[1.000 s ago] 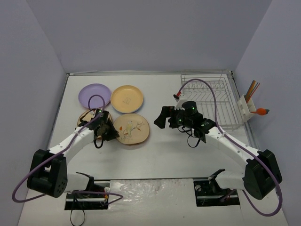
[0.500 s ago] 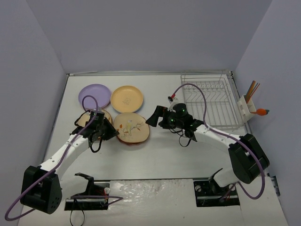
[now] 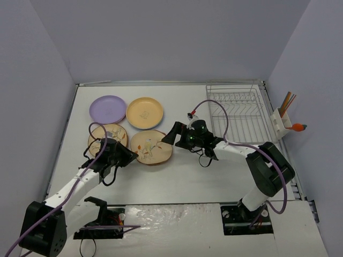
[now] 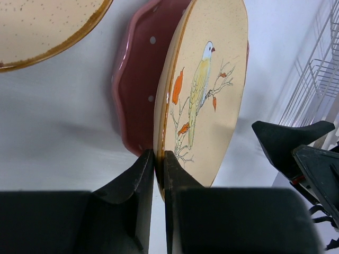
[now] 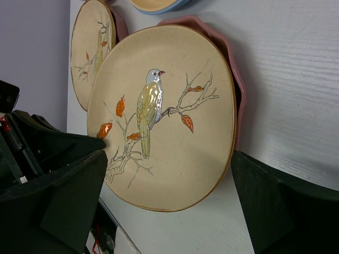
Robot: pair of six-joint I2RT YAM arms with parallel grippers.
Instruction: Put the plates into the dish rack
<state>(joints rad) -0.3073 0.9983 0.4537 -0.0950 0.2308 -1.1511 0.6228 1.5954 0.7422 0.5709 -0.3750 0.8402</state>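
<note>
Left gripper pinches near rim of bird plate atop pink dotted plate. Right gripper gapes wide, flanking it.

Rim of the bird plate: the near-left edge is occupied by the left gripper, jaws pinched on it; the right gripper sits close to the far-right edge, jaws wide apart. The pink dotted plate underneath blocks any approach from below. On the left the second bird plate lies just beside, with the yellow-orange plate and lilac plate close behind: narrow gaps only. Bare table lies in front of the plates. The right arm lies across the strip between the plates and the dish rack
</note>
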